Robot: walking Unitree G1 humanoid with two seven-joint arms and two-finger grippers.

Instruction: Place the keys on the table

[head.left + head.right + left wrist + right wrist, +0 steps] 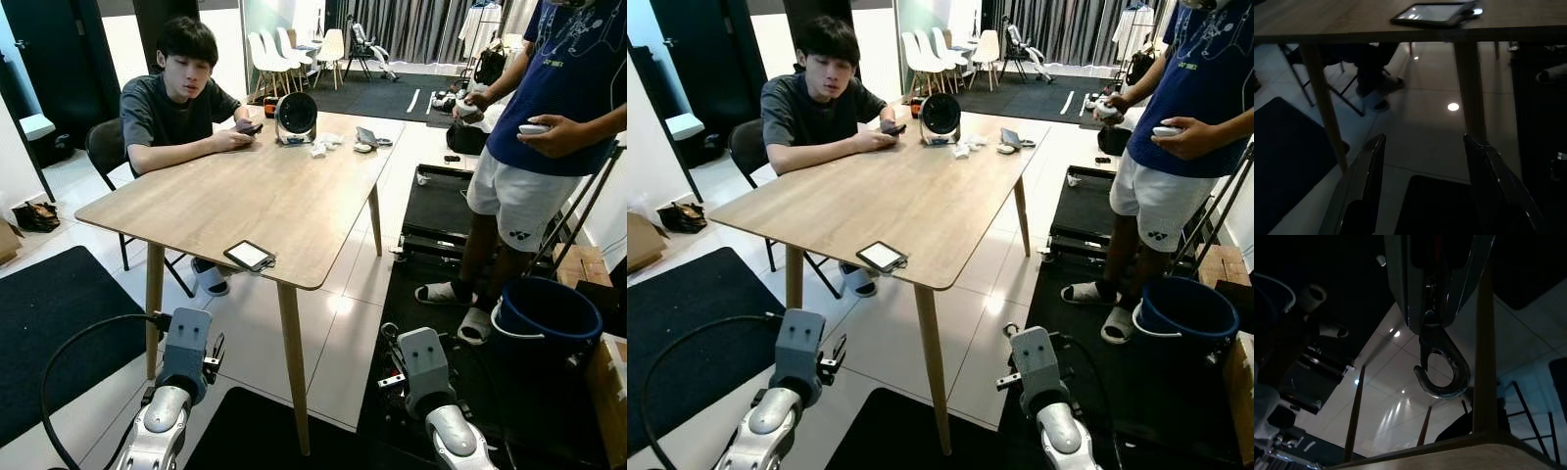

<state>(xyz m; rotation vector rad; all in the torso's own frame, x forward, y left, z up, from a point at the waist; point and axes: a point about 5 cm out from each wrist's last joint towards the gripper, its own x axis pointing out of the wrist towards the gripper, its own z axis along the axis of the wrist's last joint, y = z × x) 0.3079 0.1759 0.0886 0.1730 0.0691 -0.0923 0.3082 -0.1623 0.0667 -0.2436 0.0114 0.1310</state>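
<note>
The keys (1442, 364) hung pinched between the fingers of the right gripper (1440, 308), only a metal hook-shaped clip showing below the fingertips in the right wrist view; whatever else was on the ring could not be made out. That gripper sat low, below the level of the tabletop and near the corner leg (292, 362) of the wooden table (294, 196), so the keys were not yet over the surface. The left gripper (1422, 161) was also held low, its two fingers spread apart with nothing between them, facing the underside of the table edge. The main risk I judged was the climb: raising the right arm close to the rim could knock the hook or the wrist against the table edge and jar the keys loose onto the tiled floor (333, 333). The hold looked to be on the clip alone, so a swing might let it slip. A tablet-like device (249, 256) lay just at the near edge, and a release there could land the keys on its screen or nudge it off. A seated person (176, 108) and a standing person (549, 147) were near, as was a blue bucket (545, 315) on the right, so a wide reach might have crowded them.
</note>
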